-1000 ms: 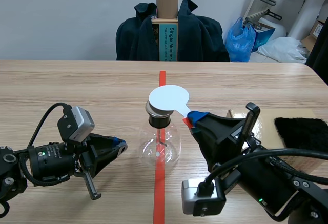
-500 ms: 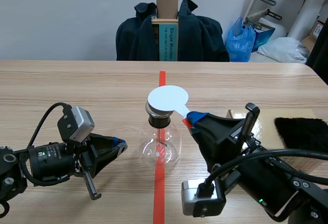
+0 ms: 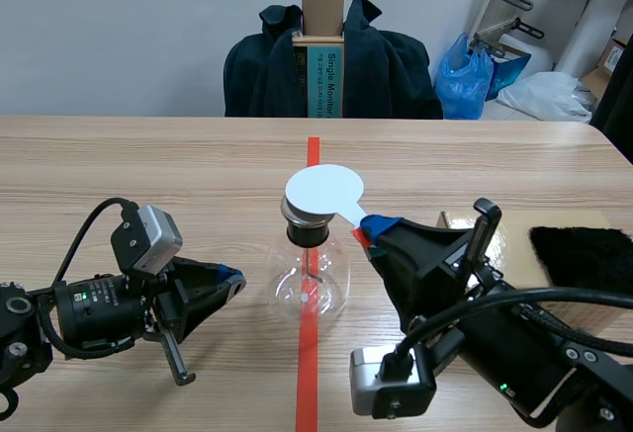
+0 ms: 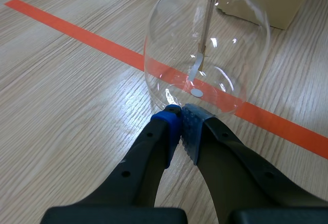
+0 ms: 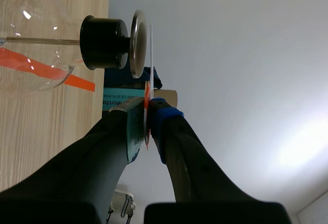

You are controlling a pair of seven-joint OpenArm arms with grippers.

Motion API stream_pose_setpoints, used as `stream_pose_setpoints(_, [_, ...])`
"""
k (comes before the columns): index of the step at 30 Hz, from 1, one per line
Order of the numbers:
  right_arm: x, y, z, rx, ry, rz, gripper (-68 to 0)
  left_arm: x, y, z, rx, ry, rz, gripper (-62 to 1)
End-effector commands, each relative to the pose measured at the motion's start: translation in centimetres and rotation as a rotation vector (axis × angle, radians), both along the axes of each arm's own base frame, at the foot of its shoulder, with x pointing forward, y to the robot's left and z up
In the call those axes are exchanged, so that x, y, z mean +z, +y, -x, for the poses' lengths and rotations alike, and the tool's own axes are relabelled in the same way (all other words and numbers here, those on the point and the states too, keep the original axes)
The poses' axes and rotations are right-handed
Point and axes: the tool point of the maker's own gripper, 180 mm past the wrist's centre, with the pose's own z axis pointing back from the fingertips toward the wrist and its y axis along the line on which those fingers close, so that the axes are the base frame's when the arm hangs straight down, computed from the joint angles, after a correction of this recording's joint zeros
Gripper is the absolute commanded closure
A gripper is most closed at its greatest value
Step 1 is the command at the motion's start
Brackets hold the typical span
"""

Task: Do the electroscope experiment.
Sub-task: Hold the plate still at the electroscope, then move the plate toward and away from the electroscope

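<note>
- Left arm lies low and nearly flat on the table, pointing in toward the middle.
- We see the left gripper (image 4: 180, 116) pressed together, pads meeting, nothing between them.
- Its tips sit just short of the glass flask (image 4: 205, 44); they do not touch the glass.
- The flask stands upright on the red tape line (image 3: 308, 373) at mid table, with a black stopper (image 5: 102, 42) in the neck, a metal cap (image 5: 136, 43) on top and a foil leaf (image 4: 196, 69) hanging inside on a thin rod.
- Right arm comes in low from the right, angled up toward the flask top.
- We see the right gripper (image 5: 146, 115) pinching the handle end of the white disc (image 3: 324, 193).
- The disc lies flat over the metal cap, just beside it in the right wrist view; contact is unclear to us.
- A black cloth (image 3: 584, 254) lies on a tan board (image 3: 524, 229) beside the right arm.
</note>
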Motion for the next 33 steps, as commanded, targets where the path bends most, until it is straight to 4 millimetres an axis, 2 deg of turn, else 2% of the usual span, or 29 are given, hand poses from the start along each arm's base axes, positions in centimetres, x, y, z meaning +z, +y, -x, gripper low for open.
stream_pose_setpoints(1, [1.0, -0.3, -0.6, -0.007, -0.041, -0.006, -0.8, 0.9, -0.4, -0.4, -0.001, -0.025, 0.029, -1.9])
stream_pose_setpoints(15, [1.1, -0.8, -1.1, -0.046, -0.042, -0.007, -0.8, 0.9, -0.4, -0.4, -0.001, -0.025, 0.029, -1.9])
stream_pose_setpoints(33, [1.3, -5.5, -4.2, -0.361, -0.048, -0.019, -0.8, 0.9, -0.4, -0.4, -0.001, -0.025, 0.029, -1.9])
